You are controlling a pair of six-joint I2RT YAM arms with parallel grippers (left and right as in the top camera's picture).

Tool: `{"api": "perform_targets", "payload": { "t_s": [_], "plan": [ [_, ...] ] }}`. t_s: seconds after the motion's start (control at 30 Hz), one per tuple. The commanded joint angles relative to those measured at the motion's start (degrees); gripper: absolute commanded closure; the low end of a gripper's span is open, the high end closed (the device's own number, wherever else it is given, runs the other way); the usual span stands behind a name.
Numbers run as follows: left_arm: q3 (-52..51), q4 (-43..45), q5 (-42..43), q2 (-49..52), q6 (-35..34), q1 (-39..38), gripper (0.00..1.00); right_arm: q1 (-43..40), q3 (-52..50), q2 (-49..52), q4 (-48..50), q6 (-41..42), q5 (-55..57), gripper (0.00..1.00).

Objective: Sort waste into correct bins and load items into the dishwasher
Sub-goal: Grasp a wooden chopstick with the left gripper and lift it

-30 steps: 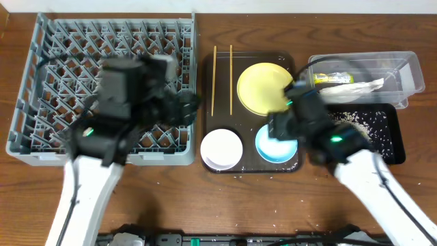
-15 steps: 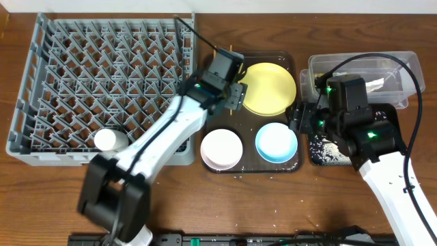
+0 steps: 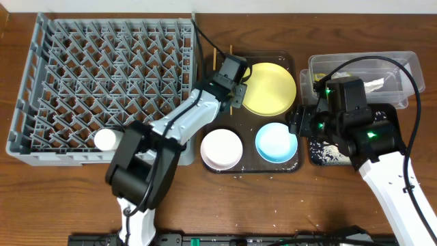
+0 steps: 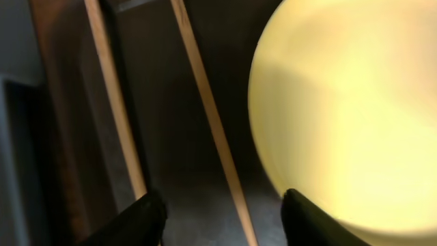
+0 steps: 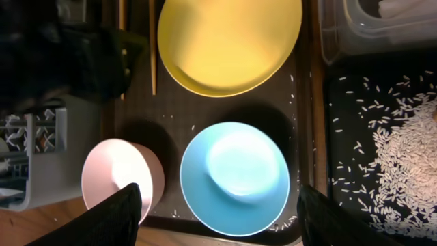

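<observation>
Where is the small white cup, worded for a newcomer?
Start at the large grey plastic dish rack on the table's left. Along its edge nearest the robot, near the middle, sits the small white cup among the pegs. It is the only round white thing there; the pale pink bowl lies on the dark brown serving tray.

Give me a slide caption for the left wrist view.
Left fingers open astride one chopstick on the tray, the second chopstick beside it, the plate on the other side.

Yellow plate (image 3: pixel 270 89), blue bowl (image 3: pixel 276 143), pink bowl (image 3: pixel 221 149) upright; cup (image 3: pixel 104 139) in rack (image 3: pixel 82 61).
</observation>
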Motion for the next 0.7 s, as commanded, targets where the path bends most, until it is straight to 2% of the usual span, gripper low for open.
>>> {"api": "perform_targets", "payload": {
  "t_s": [0.0,0.23,0.6,0.67],
  "plan": [
    [0.7,1.3,-1.2,2.4,-0.2,0.5,0.47,1.3,0.0,0.0,-0.1,0.4,-0.2,0.30],
    [0.7,3.3,-1.2,4.5,-2.6,0.6,0.55,1.4,0.0,0.0,-0.1,0.4,-0.3,0.30],
    [0.7,3.1,-1.5,5.6,-2.8,0.6,0.56,1.4,0.0,0.0,-0.3,0.4,-0.3,0.32],
    [0.7,2.9,-3.5,5.6,-4.5,0.7,0.60,1.4,0.0,0.0,-0.3,0.4,-0.3,0.32]
  ]
}}
